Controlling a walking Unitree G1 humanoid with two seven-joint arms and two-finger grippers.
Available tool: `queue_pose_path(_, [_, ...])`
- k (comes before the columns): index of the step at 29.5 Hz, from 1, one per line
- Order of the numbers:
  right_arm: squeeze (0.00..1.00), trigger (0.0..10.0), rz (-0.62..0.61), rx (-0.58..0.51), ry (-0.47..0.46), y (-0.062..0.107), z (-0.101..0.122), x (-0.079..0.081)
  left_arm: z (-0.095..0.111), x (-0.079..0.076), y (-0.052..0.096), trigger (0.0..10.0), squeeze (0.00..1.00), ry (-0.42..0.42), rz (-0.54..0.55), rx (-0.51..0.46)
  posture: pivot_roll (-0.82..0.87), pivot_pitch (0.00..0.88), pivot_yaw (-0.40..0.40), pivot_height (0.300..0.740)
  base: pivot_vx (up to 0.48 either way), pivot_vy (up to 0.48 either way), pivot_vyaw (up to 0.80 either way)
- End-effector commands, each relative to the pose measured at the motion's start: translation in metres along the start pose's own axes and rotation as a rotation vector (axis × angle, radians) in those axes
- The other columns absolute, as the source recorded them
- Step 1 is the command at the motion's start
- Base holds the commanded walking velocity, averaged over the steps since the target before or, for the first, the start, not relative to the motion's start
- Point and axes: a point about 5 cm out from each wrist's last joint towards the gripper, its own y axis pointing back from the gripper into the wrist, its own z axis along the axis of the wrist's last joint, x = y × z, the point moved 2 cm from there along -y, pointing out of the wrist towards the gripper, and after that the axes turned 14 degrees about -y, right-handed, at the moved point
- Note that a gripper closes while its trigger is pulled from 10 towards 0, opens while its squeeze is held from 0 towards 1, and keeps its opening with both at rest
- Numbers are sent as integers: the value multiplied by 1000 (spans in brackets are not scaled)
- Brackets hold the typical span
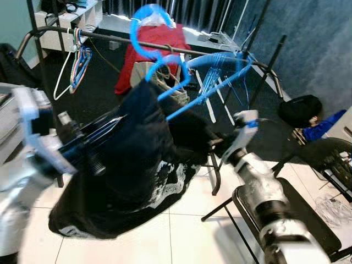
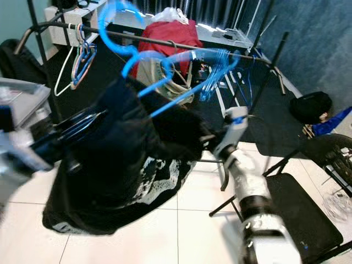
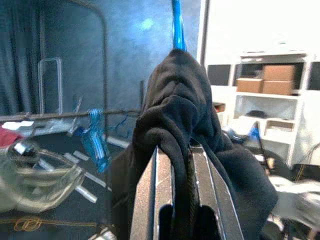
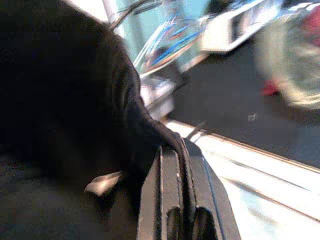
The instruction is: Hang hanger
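A blue plastic hanger carries a black garment with a white print and is held up in front of the dark clothes rail. Its hook rises just above the rail, blurred by motion. My left gripper is shut on the garment's left shoulder; in the left wrist view black cloth is pinched between the fingers. My right gripper is shut on the garment's right side, with cloth lying against its fingers.
Behind the rail lie a red garment and a beige item; on the rail hang several blue hangers at the right and coloured hangers at the left. A black chair stands at my right. A black bag lies on the dark carpet.
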Motion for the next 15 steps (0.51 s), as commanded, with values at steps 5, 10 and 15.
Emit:
queue_pose_path(5, [1000,10000,264,165,97,33,3,21,-6,15,0,10000,0,-131,43,69,62,51,-155,740,0,0,0])
queue_pose_path(10, [1000,10000,302,332,191,75,18,12,-6,31,10,10000,0,-245,24,170,56,51,-152,740,0,0,0])
queue_pose_path(15, [1000,10000,334,455,291,118,62,24,-13,44,29,10000,0,-395,-66,348,39,53,-143,740,0,0,0])
